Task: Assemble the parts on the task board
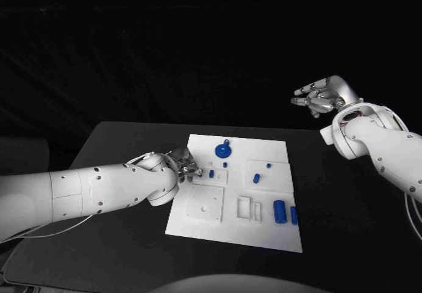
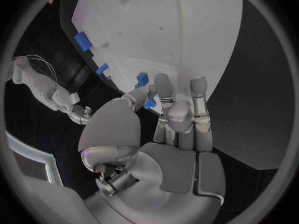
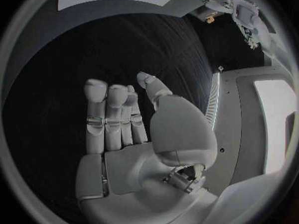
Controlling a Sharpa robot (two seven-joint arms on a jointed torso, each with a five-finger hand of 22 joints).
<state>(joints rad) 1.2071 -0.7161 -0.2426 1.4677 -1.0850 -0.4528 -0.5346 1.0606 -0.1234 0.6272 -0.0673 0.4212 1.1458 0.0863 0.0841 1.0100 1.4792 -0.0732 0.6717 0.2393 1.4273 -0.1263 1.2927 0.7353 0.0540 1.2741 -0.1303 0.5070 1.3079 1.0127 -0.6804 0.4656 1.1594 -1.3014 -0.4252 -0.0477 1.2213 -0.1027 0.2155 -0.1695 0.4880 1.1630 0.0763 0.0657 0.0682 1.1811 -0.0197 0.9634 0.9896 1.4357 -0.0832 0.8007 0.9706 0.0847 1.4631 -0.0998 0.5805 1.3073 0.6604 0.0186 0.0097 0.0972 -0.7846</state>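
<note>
- The black surface (image 1: 114, 256) carries the white task board (image 1: 204, 224), which lies loose near its middle. If I press sideways with my left hand, I judge the whole board could skate and throw off every recess.
- My left hand (image 1: 178, 165) sits over the board's left edge, about midway along it, fingers bunched down at a small square recess. A small blue part (image 2: 142, 78) shows right at the fingertips in the left wrist view, but I cannot tell whether it is pinched or merely touched. A weak pinch could let it drop or tip as it goes in.
- My right hand (image 1: 322, 96) hangs high off the board's far right corner, fingers loosely apart and holding nothing, so it is not steadying the board.
- The blue round part (image 1: 223, 149) lies near the far edge, just beyond my left fingers; a careless withdrawal could knock it.
- The blue cylinder (image 1: 280, 210) and the blue bar (image 1: 294, 215) beside it, near the right edge, may roll if the board jolts.
</note>
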